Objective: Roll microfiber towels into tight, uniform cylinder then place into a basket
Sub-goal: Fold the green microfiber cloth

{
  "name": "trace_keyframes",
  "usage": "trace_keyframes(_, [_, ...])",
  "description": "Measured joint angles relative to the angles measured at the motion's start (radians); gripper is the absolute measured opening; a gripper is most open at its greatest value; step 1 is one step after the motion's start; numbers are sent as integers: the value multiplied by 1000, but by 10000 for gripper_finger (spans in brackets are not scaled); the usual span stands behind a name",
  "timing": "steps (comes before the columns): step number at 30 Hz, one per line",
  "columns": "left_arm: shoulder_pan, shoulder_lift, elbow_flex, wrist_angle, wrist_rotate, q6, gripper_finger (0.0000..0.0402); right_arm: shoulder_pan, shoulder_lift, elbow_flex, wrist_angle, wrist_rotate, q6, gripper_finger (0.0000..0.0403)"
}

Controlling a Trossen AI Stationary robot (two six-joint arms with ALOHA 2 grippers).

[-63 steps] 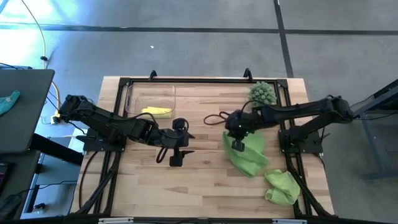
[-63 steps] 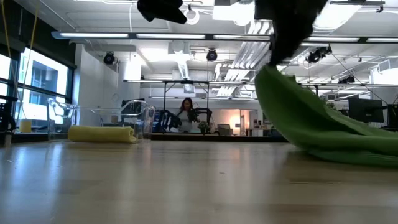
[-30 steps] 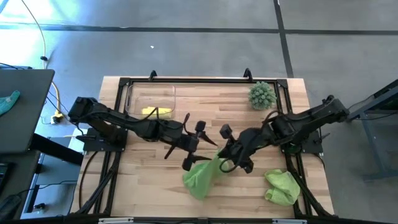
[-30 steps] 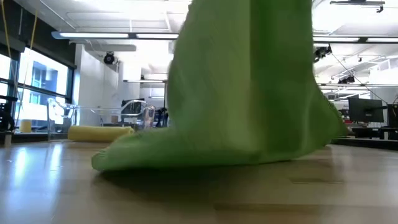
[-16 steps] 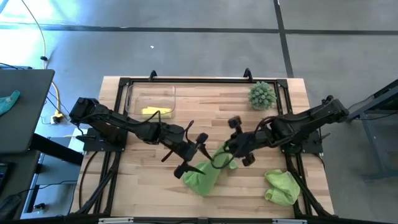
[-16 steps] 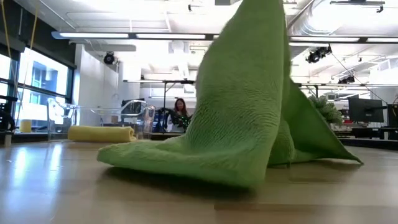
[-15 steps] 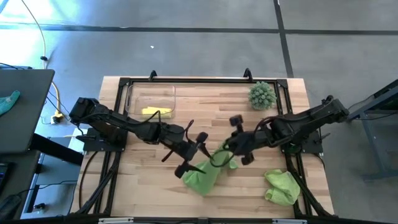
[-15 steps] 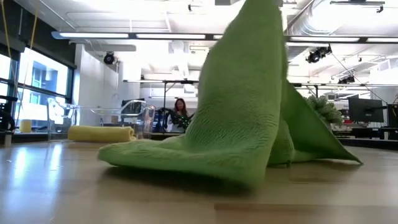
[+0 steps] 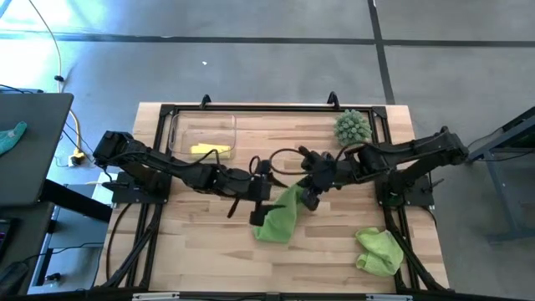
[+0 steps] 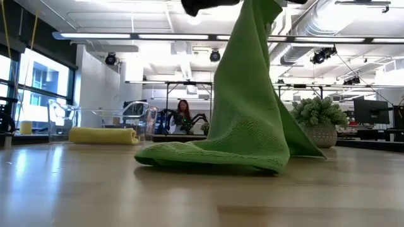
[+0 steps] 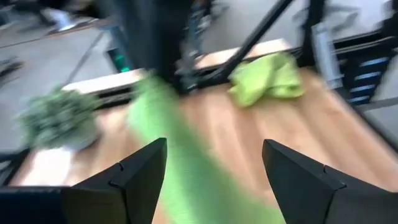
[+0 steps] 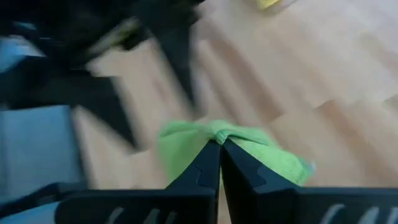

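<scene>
Green towel (image 9: 279, 219): soft, nubby, hanging in folds, pinched by right gripper (image 9: 308, 197); left gripper (image 9: 257, 208) spread alongside.

Towel's (image 10: 249, 120) top edge cropped (low view)
</scene>
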Motion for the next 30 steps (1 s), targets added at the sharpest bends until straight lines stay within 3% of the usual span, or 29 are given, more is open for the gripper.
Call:
trace_keyframes(3, [1,0,0,-12,-75,0,252,-5,0,0,23,-128,-70,0])
trace_keyframes(7, [1,0,0,-14,-73,46,252,45,0,0,1,-278,-388,0])
trace_keyframes(12, [-5,0,0,-14,84,162,252,151,0,0,-9,-310,-722,0])
trace_keyframes(16, [-5,0,0,-13,164,173,252,226,0,0,80,-310,-759,0])
trace_keyframes(19, [-5,0,0,-14,166,152,252,255,0,0,179,-228,-756,0])
trace_keyframes(25, [-13,0,0,-35,161,64,252,197,-1,0,253,103,-793,0])
trace_keyframes(28, [-32,0,0,-75,91,27,252,126,-1,0,213,223,-659,0])
trace_keyframes(30, [-48,0,0,-119,10,13,252,72,-1,0,151,236,-528,0])
